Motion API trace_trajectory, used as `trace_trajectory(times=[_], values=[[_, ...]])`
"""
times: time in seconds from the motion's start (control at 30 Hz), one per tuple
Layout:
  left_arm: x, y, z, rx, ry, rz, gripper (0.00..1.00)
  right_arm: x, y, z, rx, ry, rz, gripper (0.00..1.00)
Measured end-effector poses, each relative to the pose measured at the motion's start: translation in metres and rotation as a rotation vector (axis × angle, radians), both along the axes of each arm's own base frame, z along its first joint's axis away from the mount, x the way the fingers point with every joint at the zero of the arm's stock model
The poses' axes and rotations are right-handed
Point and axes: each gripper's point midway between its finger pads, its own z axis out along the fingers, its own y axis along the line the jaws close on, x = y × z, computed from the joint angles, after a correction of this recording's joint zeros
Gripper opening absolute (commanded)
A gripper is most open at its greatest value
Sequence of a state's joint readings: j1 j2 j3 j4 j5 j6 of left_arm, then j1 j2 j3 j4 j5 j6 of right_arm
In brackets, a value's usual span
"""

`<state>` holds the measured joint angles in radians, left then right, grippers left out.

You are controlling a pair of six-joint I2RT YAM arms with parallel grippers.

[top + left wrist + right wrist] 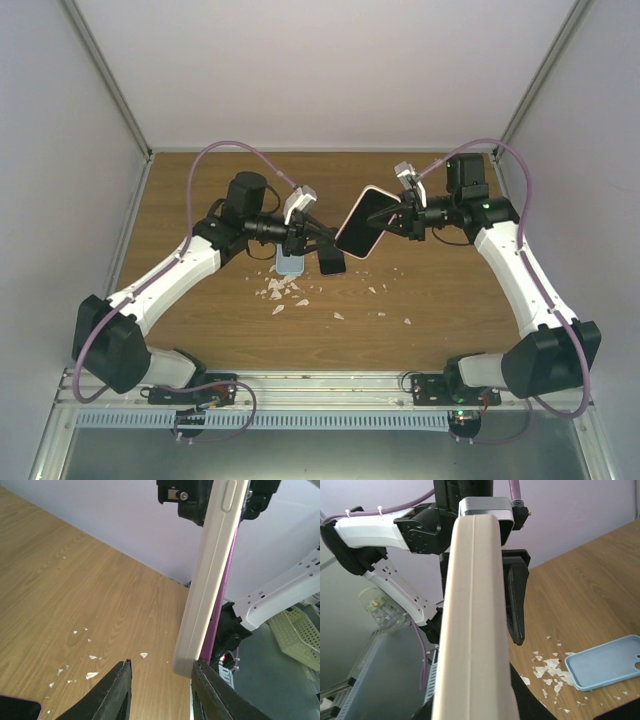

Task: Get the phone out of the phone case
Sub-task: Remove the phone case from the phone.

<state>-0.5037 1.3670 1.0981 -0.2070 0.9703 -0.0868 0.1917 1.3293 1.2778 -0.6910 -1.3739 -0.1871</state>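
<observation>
The right hand [403, 213] clasps the cased phone [362, 222] aloft; the left hand [161, 692], partly open at its corner, should next pinch and peel the case [207, 595].

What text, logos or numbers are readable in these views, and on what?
None can be read in any view.
Cream phone case, held by the right end effector: plain edge, no brand or marking shows.
Blue case: blank surface.
Left arm housing: no label shows.
</observation>
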Motion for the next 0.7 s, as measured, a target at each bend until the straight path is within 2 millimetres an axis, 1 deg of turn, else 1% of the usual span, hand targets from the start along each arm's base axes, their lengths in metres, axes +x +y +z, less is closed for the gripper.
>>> trace_trajectory(times=[0.23, 0.33, 0.7], values=[[0.012, -0.001, -0.013, 0.053, 0.035, 0.047, 0.32, 0.006, 0.002, -0.009, -0.042, -0.009, -0.034, 0.00], [0.014, -0.001, -0.018, 0.064, 0.045, 0.055, 0.32, 0.006, 0.003, -0.011, -0.051, -0.010, -0.036, 0.00], [-0.002, -0.002, -0.018, 0.006, 0.114, -0.036, 0.28, -0.003, 0.009, -0.013, -0.051, 0.017, -0.004, 0.00]])
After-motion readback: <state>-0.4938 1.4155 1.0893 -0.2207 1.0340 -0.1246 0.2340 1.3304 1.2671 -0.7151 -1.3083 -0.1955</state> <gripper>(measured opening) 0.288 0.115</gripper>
